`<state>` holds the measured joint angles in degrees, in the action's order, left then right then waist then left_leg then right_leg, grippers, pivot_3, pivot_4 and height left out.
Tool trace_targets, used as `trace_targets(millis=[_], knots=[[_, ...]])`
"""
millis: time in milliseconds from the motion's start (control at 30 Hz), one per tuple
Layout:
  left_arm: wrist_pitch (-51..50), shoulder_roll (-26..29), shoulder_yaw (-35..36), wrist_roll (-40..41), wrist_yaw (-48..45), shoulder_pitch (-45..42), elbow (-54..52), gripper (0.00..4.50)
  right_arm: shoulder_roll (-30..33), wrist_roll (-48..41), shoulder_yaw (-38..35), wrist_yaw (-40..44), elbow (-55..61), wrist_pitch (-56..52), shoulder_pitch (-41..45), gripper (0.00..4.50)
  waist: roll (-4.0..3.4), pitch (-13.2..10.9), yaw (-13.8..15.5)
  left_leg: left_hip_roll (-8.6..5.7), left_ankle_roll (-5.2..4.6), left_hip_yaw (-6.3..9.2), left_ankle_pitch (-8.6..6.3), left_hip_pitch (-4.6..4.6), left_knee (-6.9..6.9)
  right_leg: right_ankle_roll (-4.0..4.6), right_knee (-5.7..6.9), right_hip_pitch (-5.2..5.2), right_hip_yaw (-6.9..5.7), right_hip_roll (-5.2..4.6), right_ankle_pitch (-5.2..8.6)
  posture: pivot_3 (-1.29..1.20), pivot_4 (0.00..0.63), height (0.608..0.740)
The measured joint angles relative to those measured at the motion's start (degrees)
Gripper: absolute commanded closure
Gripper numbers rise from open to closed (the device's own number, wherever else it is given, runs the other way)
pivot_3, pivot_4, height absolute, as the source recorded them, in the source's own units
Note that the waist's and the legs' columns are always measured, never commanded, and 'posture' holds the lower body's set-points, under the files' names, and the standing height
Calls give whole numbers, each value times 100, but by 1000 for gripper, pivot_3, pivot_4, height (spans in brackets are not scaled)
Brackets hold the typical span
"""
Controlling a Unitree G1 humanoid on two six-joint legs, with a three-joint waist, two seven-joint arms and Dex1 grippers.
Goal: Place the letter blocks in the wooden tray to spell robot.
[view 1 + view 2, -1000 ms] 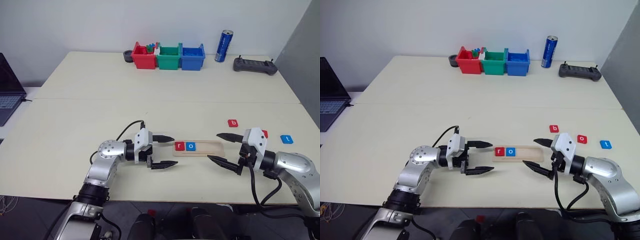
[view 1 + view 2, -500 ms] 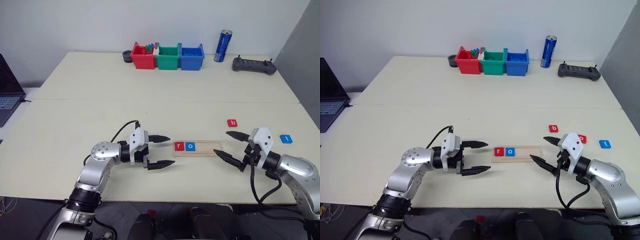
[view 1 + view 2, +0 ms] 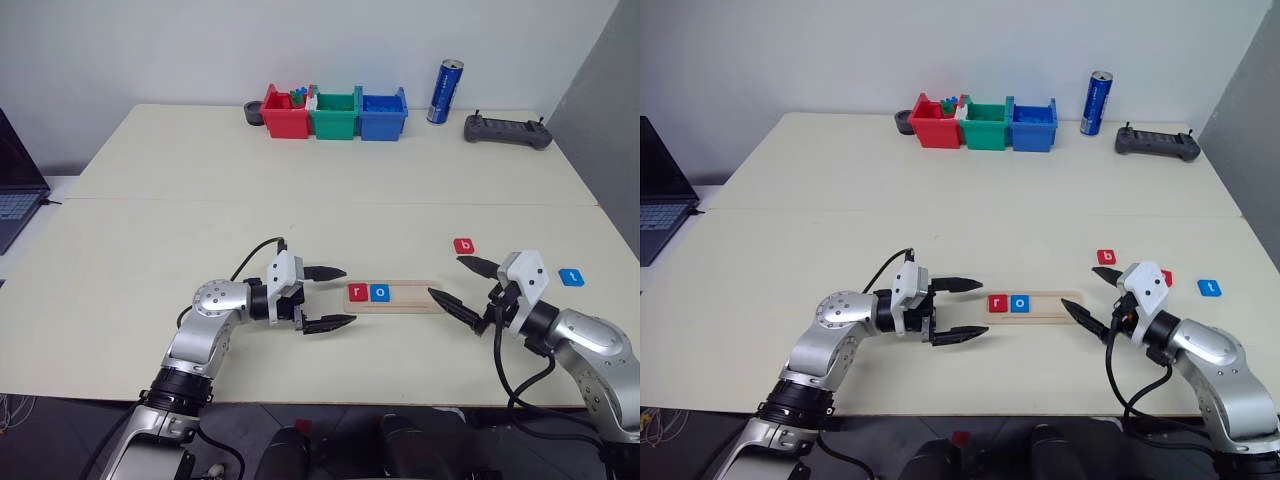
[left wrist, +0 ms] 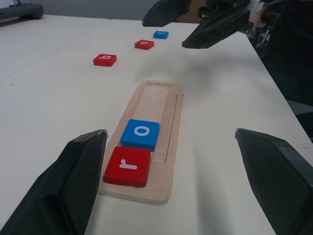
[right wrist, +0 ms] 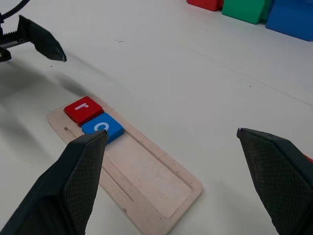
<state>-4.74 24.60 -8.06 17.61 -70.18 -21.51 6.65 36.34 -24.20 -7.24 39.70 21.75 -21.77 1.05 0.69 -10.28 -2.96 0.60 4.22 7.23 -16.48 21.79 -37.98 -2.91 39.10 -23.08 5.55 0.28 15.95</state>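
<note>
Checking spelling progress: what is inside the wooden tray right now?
The wooden tray holds a red r block at one end and a blue o block touching it. The rest of the groove is bare wood. Nothing covers it.

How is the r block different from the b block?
The r block sits in the wooden tray, at its left end, touching the blue o block. The b block lies loose on the table, apart from the tray, beyond its right end. Their white letters differ too: one reads r, the other b. Both are small flat red squares lying face up.
</note>
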Motion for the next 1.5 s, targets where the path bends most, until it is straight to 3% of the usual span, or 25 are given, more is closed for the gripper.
trace_targets(millis=[367,1000,1267,1500], knots=[[-590,-7,96,37,765,518,-766,64,-73,21,-5,-170,60,-122,-16,0,0,0,9,0,0,1,0,1,0,0,-1,0,0,-1,0,0,150,740],[-704,317,104,242,590,839,-1172,64,-474,91,-11,-817,118,-391,116,0,-2,1,7,1,0,-1,0,0,2,0,-2,-1,1,-1,0,0,150,740],[-756,325,106,313,574,841,-1209,64,-1163,515,-67,-2327,269,-1249,334,0,-5,3,2,2,1,-1,0,1,4,0,0,-3,2,0,0,0,150,740],[-738,404,108,371,568,839,-1275,64,-1818,783,-67,-3258,-594,-1813,1355,0,-8,4,-28,2,0,-4,0,0,5,1,-1,-5,3,1,0,0,150,740]])
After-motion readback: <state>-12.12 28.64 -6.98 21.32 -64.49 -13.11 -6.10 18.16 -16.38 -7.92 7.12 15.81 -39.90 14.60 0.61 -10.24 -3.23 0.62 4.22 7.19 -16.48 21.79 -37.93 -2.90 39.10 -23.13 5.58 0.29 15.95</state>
